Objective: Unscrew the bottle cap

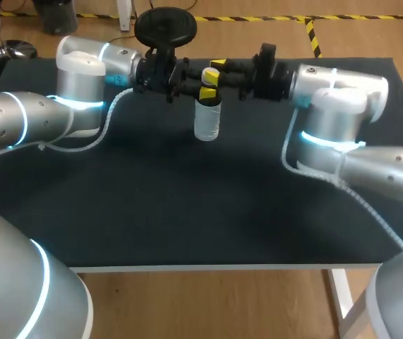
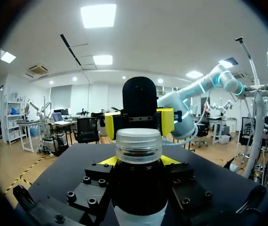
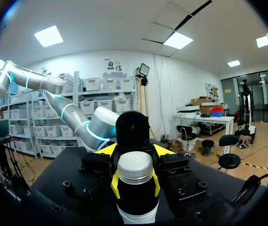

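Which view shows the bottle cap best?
The left wrist view: the bottle cap sits close and central, its ribbed side and rim plain. The right wrist view shows its top and side, smaller. The head view shows it tiny, hard to make out.

Dark, white-labelled bottle [image 1: 207, 123] upright at table's [image 1: 187, 212] far middle, silver cap [image 2: 138, 141] on.

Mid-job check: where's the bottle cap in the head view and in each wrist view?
Head view: the bottle cap tops the bottle at the table's back middle.
Left wrist view: just above the left hand, which grips the bottle.
Right wrist view: between the yellow tips of the right hand.
Shared landmark: the bottle's white label, below the cap in all three.
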Tool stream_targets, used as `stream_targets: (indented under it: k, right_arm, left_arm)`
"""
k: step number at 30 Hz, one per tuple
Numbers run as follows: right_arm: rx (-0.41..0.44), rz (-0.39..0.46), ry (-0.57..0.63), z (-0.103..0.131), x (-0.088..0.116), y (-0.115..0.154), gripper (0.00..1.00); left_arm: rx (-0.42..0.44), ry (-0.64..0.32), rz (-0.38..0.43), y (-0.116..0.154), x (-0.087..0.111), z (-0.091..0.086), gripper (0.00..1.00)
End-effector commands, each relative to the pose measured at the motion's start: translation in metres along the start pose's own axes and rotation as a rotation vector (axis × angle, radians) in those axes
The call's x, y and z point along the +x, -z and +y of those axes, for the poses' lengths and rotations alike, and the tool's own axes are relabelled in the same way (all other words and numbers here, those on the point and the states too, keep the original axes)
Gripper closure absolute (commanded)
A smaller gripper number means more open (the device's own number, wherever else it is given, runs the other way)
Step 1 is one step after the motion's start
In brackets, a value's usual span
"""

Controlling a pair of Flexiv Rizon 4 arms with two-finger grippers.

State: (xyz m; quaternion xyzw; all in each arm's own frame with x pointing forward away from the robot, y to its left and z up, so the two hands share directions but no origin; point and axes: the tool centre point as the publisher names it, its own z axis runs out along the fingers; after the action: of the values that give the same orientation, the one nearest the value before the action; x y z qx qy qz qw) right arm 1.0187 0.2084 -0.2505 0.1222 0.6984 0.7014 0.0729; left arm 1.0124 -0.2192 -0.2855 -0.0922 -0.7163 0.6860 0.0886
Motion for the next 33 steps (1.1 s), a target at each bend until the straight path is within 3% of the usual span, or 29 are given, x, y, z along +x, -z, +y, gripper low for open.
stream_targets:
  k: [1, 6, 17, 33]
  right_arm:
    - [0.007, 0.297, -0.001, -0.01, -0.0147, -0.0001, 1.0]
    - [-0.005, 0.46, -0.009, -0.0105, -0.0167, -0.0054, 1.0]
    - [-0.046, 0.686, 0.005, -0.0147, -0.017, -0.0087, 1.0]
    - [-0.013, 1.095, -0.114, -0.0144, -0.0149, -0.0036, 1.0]
  left_arm:
    - [0.004, -0.001, 0.007, 0.0068, 0.0031, -0.0032, 1.0]
    - [0.004, -0.001, 0.007, 0.0068, 0.0031, -0.0032, 1.0]
    - [0.004, -0.001, 0.007, 0.0068, 0.0031, -0.0032, 1.0]
    - [0.004, -0.001, 0.007, 0.0068, 0.0031, -0.0032, 1.0]
